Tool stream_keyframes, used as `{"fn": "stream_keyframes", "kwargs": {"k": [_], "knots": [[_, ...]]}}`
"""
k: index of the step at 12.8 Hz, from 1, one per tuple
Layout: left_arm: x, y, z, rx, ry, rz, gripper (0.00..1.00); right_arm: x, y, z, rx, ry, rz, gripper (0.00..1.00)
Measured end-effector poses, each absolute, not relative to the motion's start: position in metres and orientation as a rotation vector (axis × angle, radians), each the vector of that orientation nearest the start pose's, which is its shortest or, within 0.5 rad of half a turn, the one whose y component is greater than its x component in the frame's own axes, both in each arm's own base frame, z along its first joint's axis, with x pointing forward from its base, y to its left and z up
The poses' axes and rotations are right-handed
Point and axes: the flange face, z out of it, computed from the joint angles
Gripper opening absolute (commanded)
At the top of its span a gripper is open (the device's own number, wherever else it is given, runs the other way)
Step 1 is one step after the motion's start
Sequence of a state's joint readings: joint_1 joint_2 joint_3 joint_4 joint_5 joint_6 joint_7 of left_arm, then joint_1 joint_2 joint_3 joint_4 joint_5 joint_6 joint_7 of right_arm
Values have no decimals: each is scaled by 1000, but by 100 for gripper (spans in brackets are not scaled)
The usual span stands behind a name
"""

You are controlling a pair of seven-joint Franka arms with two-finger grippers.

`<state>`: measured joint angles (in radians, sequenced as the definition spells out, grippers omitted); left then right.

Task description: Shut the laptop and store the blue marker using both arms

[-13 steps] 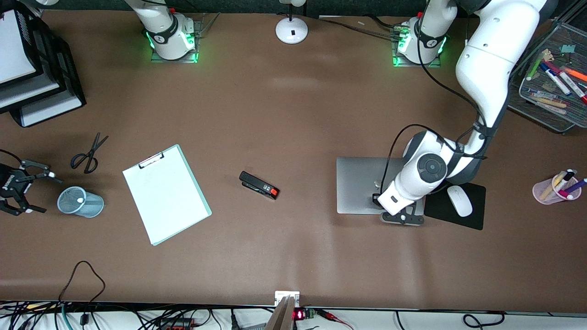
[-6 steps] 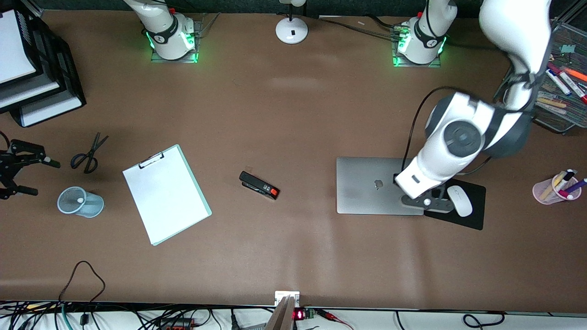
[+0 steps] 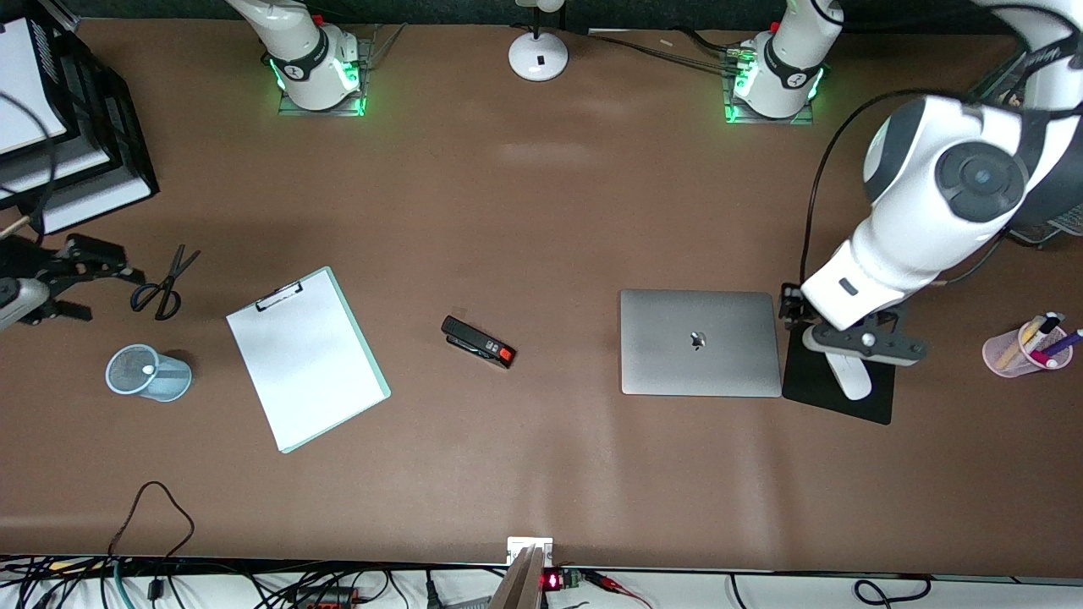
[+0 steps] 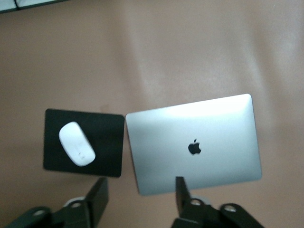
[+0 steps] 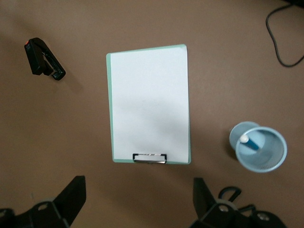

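The silver-grey laptop (image 3: 698, 342) lies shut on the table, apple logo up; it also shows in the left wrist view (image 4: 194, 142). My left gripper (image 3: 791, 306) is open and empty, raised over the edge of the black mouse pad (image 3: 833, 399) beside the laptop; its fingers (image 4: 97, 199) frame the table in the left wrist view. The blue marker (image 5: 251, 144) stands inside a pale blue mesh cup (image 3: 148, 374), its whitish end (image 3: 149, 370) up. My right gripper (image 3: 89, 283) is open and empty, raised beside the scissors (image 3: 161, 283), past the cup.
A white clipboard (image 3: 305, 359) and a black stapler (image 3: 478, 341) lie mid-table. A white mouse (image 3: 854, 381) sits on the mouse pad. A pink cup of pens (image 3: 1028, 347) stands toward the left arm's end. Stacked paper trays (image 3: 51, 127) and a lamp base (image 3: 538, 55) stand along the robots' edge.
My left gripper rose off the laptop lid and moved toward the mouse pad, leaving the whole lid in sight. My right gripper moved away from the mesh cup toward the scissors.
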<state>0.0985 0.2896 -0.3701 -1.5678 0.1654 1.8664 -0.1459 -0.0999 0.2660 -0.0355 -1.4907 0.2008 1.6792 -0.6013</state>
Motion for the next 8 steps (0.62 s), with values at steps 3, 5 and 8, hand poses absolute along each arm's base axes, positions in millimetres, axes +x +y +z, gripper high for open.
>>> {"fn": "stream_keyframes", "kwargs": {"k": [3,5,8], "knots": [[623,-131,526,-3063,220,41,100,610,-39,525,-2963,-429,68,100],[616,-126,553,-3054,208,102,100,598,-27,535,-3003,-308,74,100],[610,-120,580,-3064,195,134,100,580,-27,544,-3057,-186,58,100]]}}
